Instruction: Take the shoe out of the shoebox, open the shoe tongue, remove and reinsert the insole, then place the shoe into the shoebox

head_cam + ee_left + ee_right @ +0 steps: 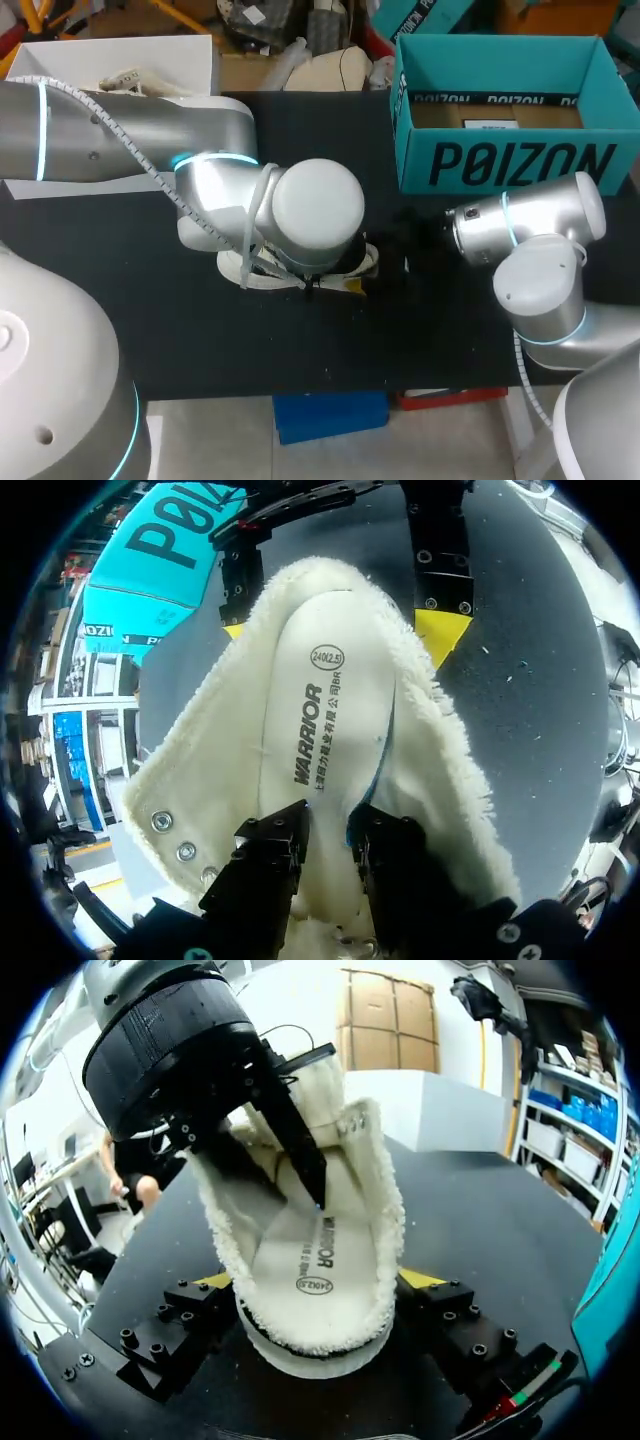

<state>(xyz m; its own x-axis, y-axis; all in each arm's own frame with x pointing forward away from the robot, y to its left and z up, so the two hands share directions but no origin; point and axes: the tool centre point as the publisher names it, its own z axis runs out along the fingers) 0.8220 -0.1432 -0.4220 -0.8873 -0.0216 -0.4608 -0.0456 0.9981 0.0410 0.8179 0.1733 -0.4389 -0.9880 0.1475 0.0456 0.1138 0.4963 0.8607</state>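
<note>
Nearest the lens, the left pincer (pixel 330 852) shows two black, bolted fingers sunk into the mouth of the shoe (pixel 200 780), their tips black too. They stand only narrowly apart, and the smooth cream insole (pixel 325 710) passes between them but is not yet pinched. The insole is long and round-ended, with dark print on its upper face. One long edge is lifted off the lining and shows a bluish underside.

The shoe is lined and rimmed with shaggy off-white fleece. A flap spread to one side carries round metal eyelets (pixel 175 837).

The right pincer (pixel 315 1282) is spread wide, and its flat yellow-tipped fingers press the fleecy rim of the shoe's far end from both sides. The shoe rests on the matt black desk (pixel 480 1210), near its middle, under the left arm's wrist (pixel 320 210).

A teal cardboard shoebox (pixel 510 165) with bold dark lettering stands open at the desk's far right, apart from the shoe and beyond the right arm (pixel 540 230).
</note>
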